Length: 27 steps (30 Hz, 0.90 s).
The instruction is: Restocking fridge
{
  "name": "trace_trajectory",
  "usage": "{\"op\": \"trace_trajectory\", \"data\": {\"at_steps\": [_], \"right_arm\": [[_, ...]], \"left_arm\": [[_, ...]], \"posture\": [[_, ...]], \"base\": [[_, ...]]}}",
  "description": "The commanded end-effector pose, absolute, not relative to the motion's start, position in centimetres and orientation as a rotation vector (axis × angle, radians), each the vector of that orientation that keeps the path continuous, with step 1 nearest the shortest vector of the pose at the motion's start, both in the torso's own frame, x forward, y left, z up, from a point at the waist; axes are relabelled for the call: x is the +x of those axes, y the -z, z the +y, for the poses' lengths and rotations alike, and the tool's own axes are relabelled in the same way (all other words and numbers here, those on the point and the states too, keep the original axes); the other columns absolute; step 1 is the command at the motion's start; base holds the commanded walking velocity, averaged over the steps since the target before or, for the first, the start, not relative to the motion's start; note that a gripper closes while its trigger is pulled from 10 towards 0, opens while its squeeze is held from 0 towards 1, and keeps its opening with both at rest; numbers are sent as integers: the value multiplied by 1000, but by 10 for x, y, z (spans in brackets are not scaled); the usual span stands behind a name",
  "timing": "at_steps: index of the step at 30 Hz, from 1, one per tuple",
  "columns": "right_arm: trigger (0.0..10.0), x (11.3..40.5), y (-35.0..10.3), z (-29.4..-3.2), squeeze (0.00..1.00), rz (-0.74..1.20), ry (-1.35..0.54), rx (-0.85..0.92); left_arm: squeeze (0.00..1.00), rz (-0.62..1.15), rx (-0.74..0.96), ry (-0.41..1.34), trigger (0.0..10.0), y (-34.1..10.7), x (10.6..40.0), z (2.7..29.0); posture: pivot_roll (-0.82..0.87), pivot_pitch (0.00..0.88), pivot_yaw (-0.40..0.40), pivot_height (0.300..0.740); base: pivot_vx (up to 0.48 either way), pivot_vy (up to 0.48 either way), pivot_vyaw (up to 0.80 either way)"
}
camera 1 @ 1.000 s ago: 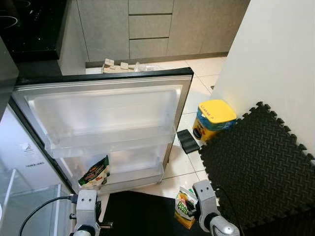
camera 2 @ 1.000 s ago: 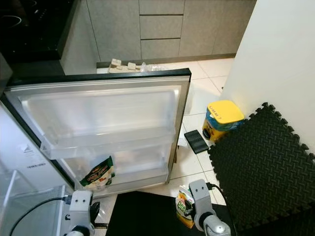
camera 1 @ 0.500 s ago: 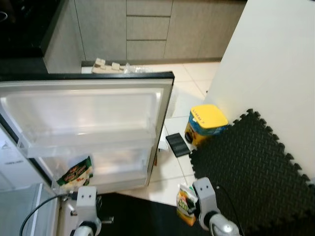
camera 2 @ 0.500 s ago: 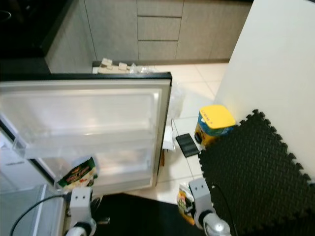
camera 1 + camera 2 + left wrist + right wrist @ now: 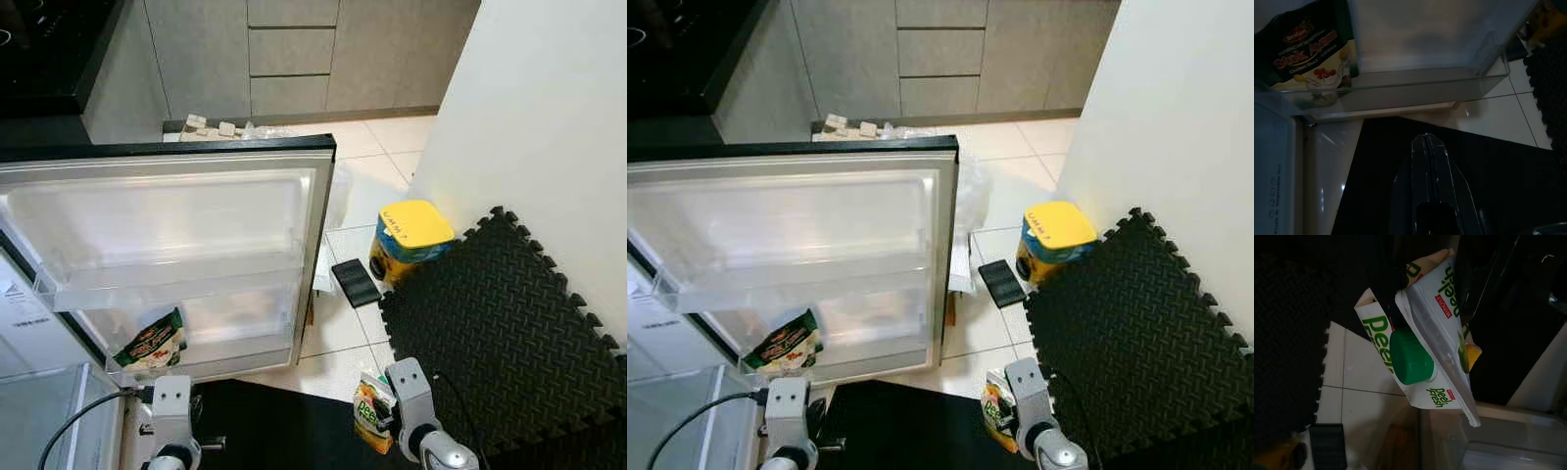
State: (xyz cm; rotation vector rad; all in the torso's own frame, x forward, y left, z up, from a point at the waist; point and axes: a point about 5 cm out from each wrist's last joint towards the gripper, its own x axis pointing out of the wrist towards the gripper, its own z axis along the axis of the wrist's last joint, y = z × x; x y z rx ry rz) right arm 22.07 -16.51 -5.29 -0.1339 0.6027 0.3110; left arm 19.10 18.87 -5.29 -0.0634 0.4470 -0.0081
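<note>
The fridge door (image 5: 176,215) stands wide open, showing its clear shelves. A dark snack bag (image 5: 152,345) leans in the lowest door shelf (image 5: 245,352), also visible as the snack bag (image 5: 1315,49) in the left wrist view. My right gripper (image 5: 1430,318) is shut on a white and green juice carton (image 5: 1420,352) with a green cap, held low near the floor at the carton (image 5: 372,423). My left gripper (image 5: 1430,147) hangs low below the door, its fingers pressed together and holding nothing.
A yellow-lidded tub (image 5: 409,240) and a flat black object (image 5: 355,282) sit on the tiled floor right of the door. A black foam mat (image 5: 500,333) covers the floor by the white wall (image 5: 549,127). Grey cabinets (image 5: 294,49) stand behind.
The camera has shifted, so the door sits further left in view than a second ago. The carton stays in my right gripper; the arms have moved sideways with the camera.
</note>
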Motion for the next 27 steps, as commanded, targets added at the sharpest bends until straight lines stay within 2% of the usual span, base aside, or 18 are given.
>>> {"op": "trace_trajectory", "data": {"at_steps": [1,13,27], "right_arm": [[10000,219,54,-165,0,613,-321,-144],[10000,216,56,-159,0,616,-371,-174],[10000,216,55,-159,0,608,-383,-179]], "left_arm": [[0,483,-66,7,10000,59,183,188],[0,483,-50,27,10000,58,183,188],[0,476,-40,47,10000,57,187,186]], "posture": [[-62,100,-71,729],[-63,88,-59,729],[-69,78,-54,729]], "base": [[0,0,0],[0,0,0],[0,0,777]]}}
